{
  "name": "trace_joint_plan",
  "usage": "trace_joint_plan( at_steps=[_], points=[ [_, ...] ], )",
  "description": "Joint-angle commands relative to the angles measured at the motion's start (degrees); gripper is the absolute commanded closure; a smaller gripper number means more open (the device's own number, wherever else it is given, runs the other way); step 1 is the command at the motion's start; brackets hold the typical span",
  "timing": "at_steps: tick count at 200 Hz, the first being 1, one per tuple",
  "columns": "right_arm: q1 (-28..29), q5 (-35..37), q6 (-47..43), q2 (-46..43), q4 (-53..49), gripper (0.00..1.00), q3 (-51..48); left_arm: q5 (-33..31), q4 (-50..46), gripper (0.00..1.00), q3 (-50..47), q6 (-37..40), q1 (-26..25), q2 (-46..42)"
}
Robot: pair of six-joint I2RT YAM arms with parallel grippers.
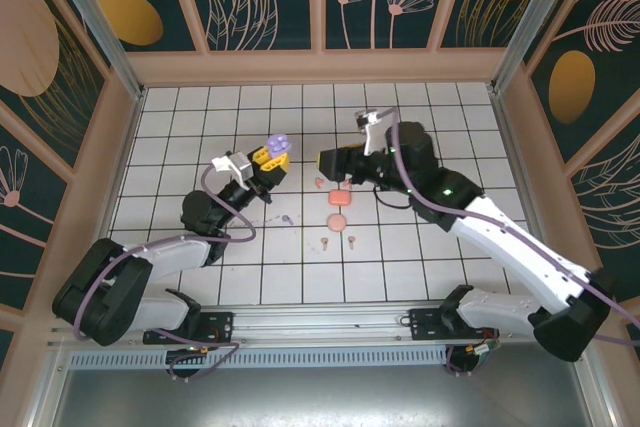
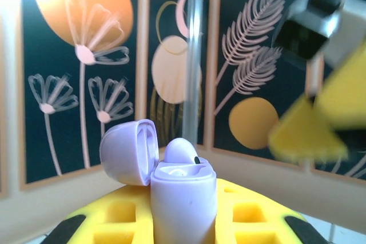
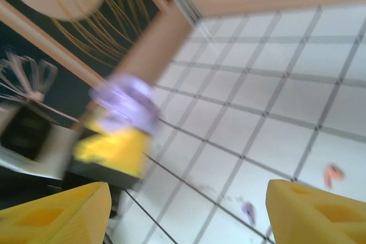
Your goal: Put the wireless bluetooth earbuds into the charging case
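The left pincer [image 1: 270, 155] is clenched on the small open lilac plastic charging case [image 2: 183, 192], and one lilac earbud [image 2: 182, 151] looks seated inside. The right pincer [image 1: 326, 162] is spread wide and empty. Another tiny lilac earbud [image 1: 287, 218] lies on the white tiled desk [image 1: 450, 107], nearer the arms, so more is left to do

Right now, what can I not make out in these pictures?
- Left wrist view: the lilac case's front wall hides its sockets below the seated earbud; the right claw is blurred and cut by the edge.
- Right wrist view: motion blur smears the left claw and that case.
- Top view: the loose earbuds on the tiles are too small to show their stem direction.
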Motion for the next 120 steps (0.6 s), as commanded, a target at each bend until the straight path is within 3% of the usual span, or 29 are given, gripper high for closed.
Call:
trace_joint_plan(
  at_steps=[1, 51, 120],
  points=[
    [0.0, 1.5, 1.9, 5.1, -1.3, 0.30, -4.3, -7.8, 3.2, 1.00, -1.0, 2.8, 0.5, -2.9],
    [3.0, 1.8, -5.0, 19.2, -0.5, 0.43, -4.5, -11.7, 2.8, 1.00, -2.9, 1.5, 2.5, -6.4],
    [8.3, 1.4, -20.0, 32.8, 0.5, 0.47, 2.5, -13.7, 2.9, 1.00, -3.5, -2.0, 6.2, -8.8]
  ],
)
